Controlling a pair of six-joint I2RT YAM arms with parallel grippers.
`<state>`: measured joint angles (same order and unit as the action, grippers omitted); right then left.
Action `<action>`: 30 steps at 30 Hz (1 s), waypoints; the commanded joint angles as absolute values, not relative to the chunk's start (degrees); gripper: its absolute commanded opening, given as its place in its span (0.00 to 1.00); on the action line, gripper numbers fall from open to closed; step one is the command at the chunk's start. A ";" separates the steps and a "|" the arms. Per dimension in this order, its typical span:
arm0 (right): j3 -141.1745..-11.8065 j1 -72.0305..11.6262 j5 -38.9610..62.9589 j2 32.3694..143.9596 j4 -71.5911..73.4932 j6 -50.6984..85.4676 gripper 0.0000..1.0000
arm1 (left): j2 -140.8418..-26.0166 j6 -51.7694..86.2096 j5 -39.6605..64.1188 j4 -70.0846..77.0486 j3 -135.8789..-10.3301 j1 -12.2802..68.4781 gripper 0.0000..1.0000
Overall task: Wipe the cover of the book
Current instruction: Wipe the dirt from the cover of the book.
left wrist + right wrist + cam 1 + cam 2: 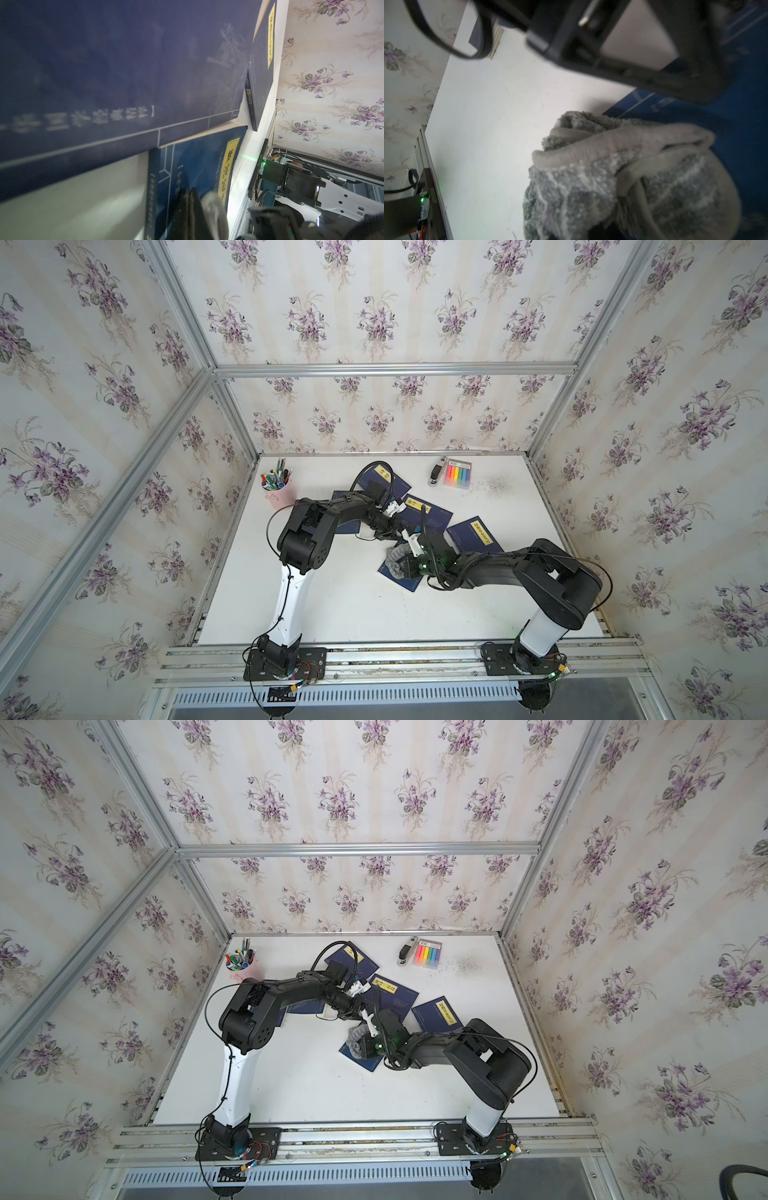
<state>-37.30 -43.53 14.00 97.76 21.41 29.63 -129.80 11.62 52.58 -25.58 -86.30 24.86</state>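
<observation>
A dark blue book [401, 581] [362, 1060] lies at the table's middle, partly under both arms. A bunched grey cloth [394, 559] [355, 1038] [633, 176] rests on its cover, with my right gripper [406, 563] [369, 1045] shut on it. The cloth hides the right gripper's fingers in the right wrist view. My left gripper [395, 533] [190, 214] is shut with nothing between its fingers. Its tips are low over the same book [197, 166], by its yellow title strip, and the cloth [214, 207] shows as a blur right beside them.
Several more blue books [428, 512] [476, 535] [382, 481] lie overlapping behind the arms. A pink pen cup [277, 491] stands at the back left. A stapler [436, 473] and a highlighter pack [457, 473] lie at the back. Papered walls close three sides.
</observation>
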 commanded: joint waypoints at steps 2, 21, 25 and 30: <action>-37.02 -40.30 11.73 98.43 16.80 29.01 0.00 | -131.41 10.72 36.03 -30.76 -85.45 24.76 0.00; -35.69 -42.55 17.41 98.89 19.66 31.99 0.00 | -131.40 10.72 36.20 -30.59 -85.37 24.70 0.00; -33.28 -36.56 16.31 94.30 18.26 30.64 0.00 | -131.40 10.64 36.21 -30.65 -85.35 24.62 0.00; -33.51 -36.11 12.33 89.39 10.64 27.49 0.00 | -131.40 10.63 36.18 -30.67 -85.38 24.69 0.00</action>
